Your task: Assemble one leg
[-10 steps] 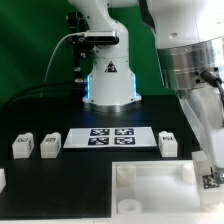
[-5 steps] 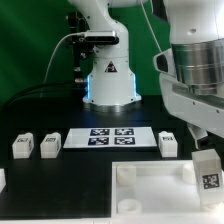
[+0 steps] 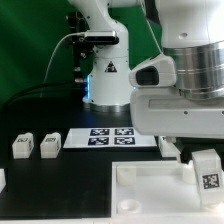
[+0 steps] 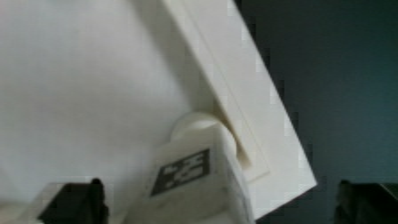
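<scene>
One leg, a small white post with a square tag, stands upright at the near right corner of the white tabletop on the exterior view's right. Nothing holds it. In the wrist view the same leg shows seated at the tabletop's corner, tag facing the camera. My gripper is open above it, its dark fingertips wide apart on either side and not touching it. In the exterior view the arm's wrist fills the upper right and my fingers cannot be made out there.
Two more legs stand at the exterior view's left, and another is partly hidden under the arm. The marker board lies in the middle. The robot base is behind.
My gripper has let go of the leg at the tabletop's corner. The arm's wrist has turned almost in place. The leg stays standing.
</scene>
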